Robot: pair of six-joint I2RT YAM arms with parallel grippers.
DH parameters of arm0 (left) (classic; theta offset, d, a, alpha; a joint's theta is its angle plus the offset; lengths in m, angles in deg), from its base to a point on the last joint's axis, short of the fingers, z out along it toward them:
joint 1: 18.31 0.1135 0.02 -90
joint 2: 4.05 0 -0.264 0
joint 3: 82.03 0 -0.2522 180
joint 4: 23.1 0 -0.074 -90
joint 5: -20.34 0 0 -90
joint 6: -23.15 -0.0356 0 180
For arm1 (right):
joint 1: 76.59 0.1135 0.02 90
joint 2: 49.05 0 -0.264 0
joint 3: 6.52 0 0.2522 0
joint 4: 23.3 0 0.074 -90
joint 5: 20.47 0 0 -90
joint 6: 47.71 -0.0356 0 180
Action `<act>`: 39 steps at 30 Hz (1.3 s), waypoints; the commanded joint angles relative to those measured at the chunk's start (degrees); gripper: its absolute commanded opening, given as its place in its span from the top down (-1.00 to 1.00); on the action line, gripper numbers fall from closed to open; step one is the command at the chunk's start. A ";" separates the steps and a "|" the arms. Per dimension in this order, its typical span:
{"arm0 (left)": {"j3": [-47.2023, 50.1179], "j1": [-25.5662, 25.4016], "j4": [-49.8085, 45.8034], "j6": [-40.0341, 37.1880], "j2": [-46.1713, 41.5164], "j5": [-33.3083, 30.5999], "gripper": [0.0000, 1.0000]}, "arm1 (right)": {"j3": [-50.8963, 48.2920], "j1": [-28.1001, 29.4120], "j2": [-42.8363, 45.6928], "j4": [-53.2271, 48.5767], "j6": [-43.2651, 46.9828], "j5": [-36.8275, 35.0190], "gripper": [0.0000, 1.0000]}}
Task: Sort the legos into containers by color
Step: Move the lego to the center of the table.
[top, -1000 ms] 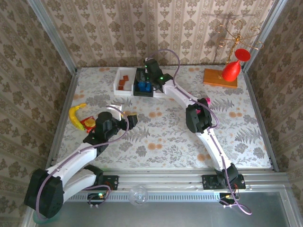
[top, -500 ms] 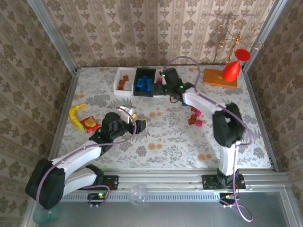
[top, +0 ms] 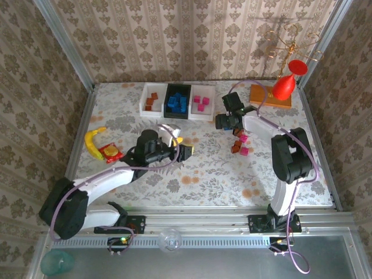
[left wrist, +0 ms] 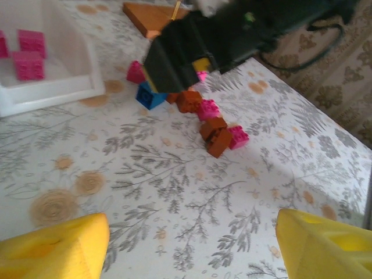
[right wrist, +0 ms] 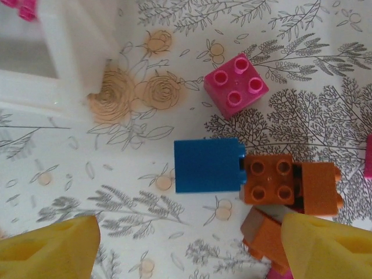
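Banana toy [top: 93, 141] lies near the left edge of the table [top: 203, 174], with a small red packet [top: 110, 153] just beside it. To their right, the left pincer [top: 185, 152] is raised over the floral cloth near the middle. Its yellow fingers [left wrist: 58, 250] stand wide apart in the left wrist view, with nothing between them.

At the back, the three joined bins stand in a row. The left white bin [top: 152, 100] holds orange-brown bricks, the black bin [top: 177, 102] holds blue ones, and the right white bin [top: 201, 104] holds magenta-pink ones.

Just right of the bins, the right pincer [top: 222, 121] points down at the table, its jaws spread wide and gripping nothing. Its wrist view looks onto a blue brick [right wrist: 208, 165] touching an orange-brown brick [right wrist: 268, 178]. A pink brick [right wrist: 235, 85] lies apart above them, and more orange-brown pieces are crowded at the lower right. The right-hand yellow fingertip [right wrist: 325, 244] overlaps those pieces in the picture, but I cannot tell whether it touches them.

From above, these loose legos [top: 239, 144] form a small cluster on the table, in front of and slightly right of that pincer and well apart from the bins.

Furthest right, at the back corner, a flat orange base [top: 264, 97] carries a red bulb [top: 283, 87].
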 commanded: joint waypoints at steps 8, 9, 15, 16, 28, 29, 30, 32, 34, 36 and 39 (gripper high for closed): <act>-8.07 -1.62 -5.57 3.67 7.17 2.53 -0.51 | 13.41 -1.34 -13.07 -8.38 2.17 -2.65 -0.61; -8.00 -1.58 -5.90 3.36 6.98 2.13 -0.51 | 13.78 -1.38 -13.59 -8.51 2.26 -2.49 -0.61; -6.75 -0.47 -7.21 1.62 5.48 -0.31 -0.52 | 15.04 -1.43 -15.73 -9.77 2.65 -1.41 -0.55; -6.34 -0.04 -6.94 1.67 5.35 -0.32 -0.52 | 15.18 -1.34 -15.85 -10.09 2.76 -0.96 -0.54; -2.24 4.59 -3.33 3.52 3.82 1.12 -0.52 | 8.57 3.70 -10.03 -8.30 3.84 4.41 -0.32; -2.06 4.78 -3.24 3.54 3.76 1.16 -0.52 | 8.77 3.72 -10.31 -8.21 3.91 3.93 -0.31; -1.95 4.92 -3.22 3.58 3.63 1.23 -0.52 | 9.07 3.69 -10.74 -8.25 3.78 3.42 -0.31; -1.76 5.13 -3.14 3.64 3.43 1.26 -0.52 | 9.99 3.69 -12.05 -8.31 3.67 2.86 -0.30; -1.45 5.31 -3.19 3.58 3.07 1.06 -0.51 | 10.64 3.77 -13.12 -7.74 3.52 2.88 -0.30; -1.07 5.56 -3.13 3.60 2.55 0.77 -0.51 | 11.40 3.69 -14.10 -7.50 3.24 2.88 -0.29; -0.53 5.92 -3.21 3.52 1.78 0.25 -0.52 | 12.34 3.83 -15.13 -6.79 2.73 3.32 -0.25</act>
